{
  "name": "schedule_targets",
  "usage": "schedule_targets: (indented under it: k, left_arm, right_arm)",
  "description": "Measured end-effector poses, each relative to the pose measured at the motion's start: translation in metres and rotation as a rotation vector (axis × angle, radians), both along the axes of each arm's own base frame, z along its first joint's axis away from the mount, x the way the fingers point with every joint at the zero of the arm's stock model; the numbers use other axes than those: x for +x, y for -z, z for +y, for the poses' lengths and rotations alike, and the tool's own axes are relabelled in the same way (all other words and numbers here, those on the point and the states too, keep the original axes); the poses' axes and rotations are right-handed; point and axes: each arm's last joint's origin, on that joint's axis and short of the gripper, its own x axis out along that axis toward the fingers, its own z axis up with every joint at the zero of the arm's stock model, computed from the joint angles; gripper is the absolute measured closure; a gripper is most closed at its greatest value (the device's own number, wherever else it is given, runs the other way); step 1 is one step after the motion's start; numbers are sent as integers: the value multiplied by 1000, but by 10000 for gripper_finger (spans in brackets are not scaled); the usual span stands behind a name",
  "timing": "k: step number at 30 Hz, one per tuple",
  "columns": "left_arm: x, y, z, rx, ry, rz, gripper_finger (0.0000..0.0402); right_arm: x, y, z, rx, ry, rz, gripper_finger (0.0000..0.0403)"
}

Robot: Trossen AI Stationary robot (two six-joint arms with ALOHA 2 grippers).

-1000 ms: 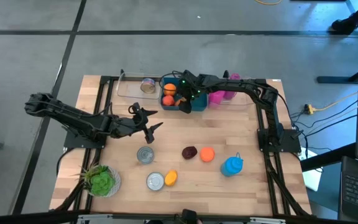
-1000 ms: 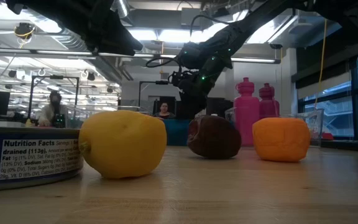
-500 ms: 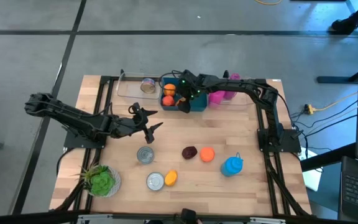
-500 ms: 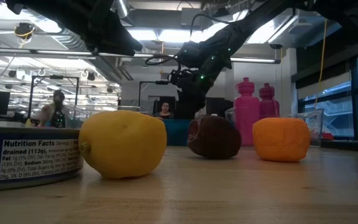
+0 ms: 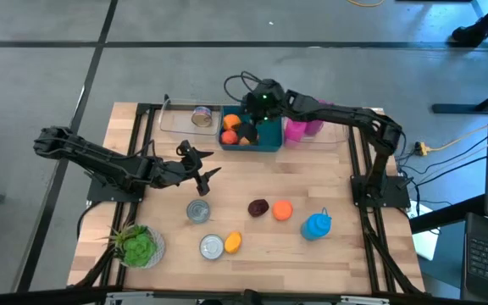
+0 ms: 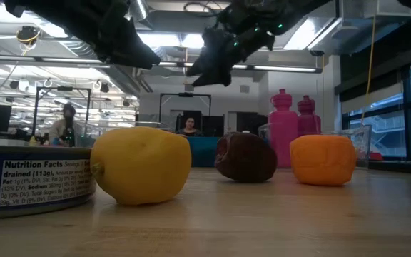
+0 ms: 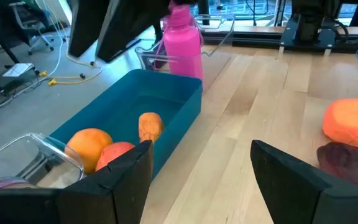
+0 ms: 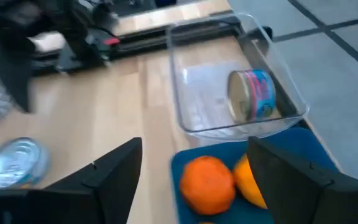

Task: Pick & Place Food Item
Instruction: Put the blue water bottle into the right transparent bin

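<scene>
Nearest the table's front edge, well short of both pincers, a leafy green bunch (image 5: 138, 246) is sitting at the left corner. Beside it one lidded tin (image 5: 212, 246) is lying against a single yellow lemon (image 5: 233, 242). A second tin (image 5: 197, 211) is standing just below the left gripper (image 5: 203, 165), whose two fingers (image 7: 120, 177) are standing apart with nothing between them. To that pincer's right, one dark maroon fruit (image 5: 258, 207) and one orange fruit (image 5: 282, 209) are lying side by side, with one blue jug (image 5: 316, 225) beyond them.

Farther back, the right gripper (image 5: 252, 105) is hanging above the teal bin (image 5: 269, 137), its fingers (image 8: 104, 171) spread wide and gripping nothing. Directly beneath it the bin is holding two rounded orange-toned pieces: an orange (image 8: 207, 181) and a red one (image 7: 114, 151); a small brownish piece (image 7: 150, 124) is lying with them. To the pincer's left a clear tray (image 5: 176, 119) is holding one can on its side (image 5: 201, 115). To its right, two pink bottles (image 5: 297, 129) are standing just beside the bin.

In the room behind, two people (image 6: 65, 127) are showing, far off.
</scene>
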Motion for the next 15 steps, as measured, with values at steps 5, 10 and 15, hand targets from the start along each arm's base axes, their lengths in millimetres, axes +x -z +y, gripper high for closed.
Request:
schedule_targets:
  k: [5,10,15]
  left_arm:
    - [0,0,0,0,0,0,141]
    - [0,0,0,2,1,2,141]
    - [0,0,0,9,3,6,141]
  right_arm:
    - [-21,5,21,1,-25,-31,117]
    - [-48,25,47,72,-34,-93,117]
    - [-78,42,77,131,-66,-183,117]
